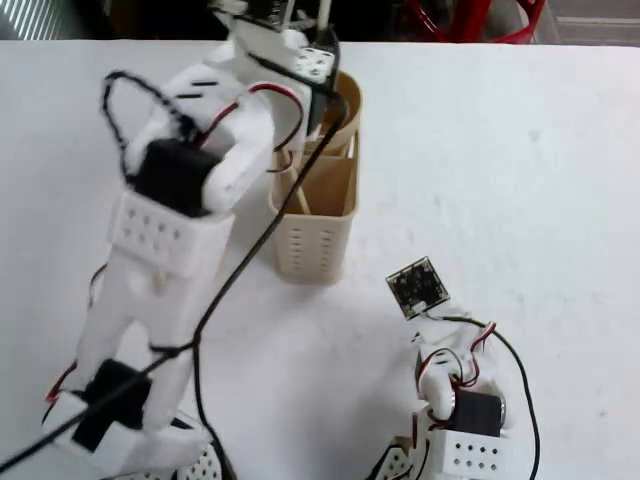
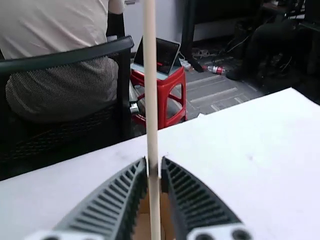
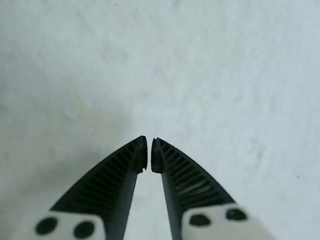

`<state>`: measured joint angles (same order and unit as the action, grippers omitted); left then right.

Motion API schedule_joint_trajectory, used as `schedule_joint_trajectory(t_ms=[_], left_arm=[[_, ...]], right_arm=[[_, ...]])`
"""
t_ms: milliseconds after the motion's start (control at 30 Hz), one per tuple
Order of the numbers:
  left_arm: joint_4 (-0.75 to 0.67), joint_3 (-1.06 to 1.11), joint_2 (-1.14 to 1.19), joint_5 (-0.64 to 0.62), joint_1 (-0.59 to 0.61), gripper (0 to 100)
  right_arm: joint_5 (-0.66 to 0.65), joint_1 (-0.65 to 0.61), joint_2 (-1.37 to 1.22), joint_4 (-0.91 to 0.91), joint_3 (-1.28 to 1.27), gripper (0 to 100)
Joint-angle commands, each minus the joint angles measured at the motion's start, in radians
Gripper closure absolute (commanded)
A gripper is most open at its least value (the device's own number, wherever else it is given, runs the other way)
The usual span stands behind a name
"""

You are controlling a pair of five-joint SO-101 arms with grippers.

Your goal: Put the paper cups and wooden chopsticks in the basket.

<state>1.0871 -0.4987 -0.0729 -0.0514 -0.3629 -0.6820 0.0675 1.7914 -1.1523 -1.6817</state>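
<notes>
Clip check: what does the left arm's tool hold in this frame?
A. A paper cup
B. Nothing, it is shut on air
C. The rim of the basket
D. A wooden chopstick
D: in the left wrist view the left tool is clamped on a wooden chopstick that stands upright between its fingers, and the high view places that arm over the basket.

Left claw [image 2: 154,162] holds chopstick [image 2: 150,75] upright over the basket [image 1: 312,240].
</notes>
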Motion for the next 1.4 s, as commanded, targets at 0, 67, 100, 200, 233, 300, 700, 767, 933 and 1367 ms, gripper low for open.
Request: schedule_joint_trajectory(t_ms=[0,67,100,200,233,300,700,767,933,1367], left_arm=[[-0.025,-0.002,0.001,-0.003,-0.015,90],[-0.025,-0.002,0.001,-0.003,-0.013,90],[-0.021,-0.003,0.001,-0.003,-0.012,90],[-0.011,-0.006,-0.002,-0.003,-0.005,90],[0.006,-0.011,-0.008,-0.003,-0.004,90],[0.054,-0.011,-0.042,-0.003,0.016,90],[0.419,0.186,-0.219,0.244,0.484,91],[0.410,0.339,-0.165,0.310,0.492,88],[0.258,0.594,-0.033,0.353,0.410,89],[0.048,0.591,0.360,0.330,0.417,81]], right_arm=[[-0.005,-0.004,0.007,-0.004,-0.009,97.1],[-0.005,-0.004,0.007,-0.004,-0.009,97.1],[-0.005,-0.004,0.007,-0.004,-0.009,97.1],[-0.005,-0.004,0.007,-0.004,-0.009,97.1],[-0.005,-0.004,0.007,-0.004,-0.009,97.1],[-0.005,-0.004,0.007,-0.004,-0.009,97.1],[-0.005,-0.004,0.007,-0.004,-0.009,97.1],[-0.005,-0.004,0.007,-0.004,-0.009,97.1],[-0.005,-0.004,0.007,-0.004,-0.009,97.1],[-0.005,-0.005,0.007,-0.004,-0.009,97.1]])
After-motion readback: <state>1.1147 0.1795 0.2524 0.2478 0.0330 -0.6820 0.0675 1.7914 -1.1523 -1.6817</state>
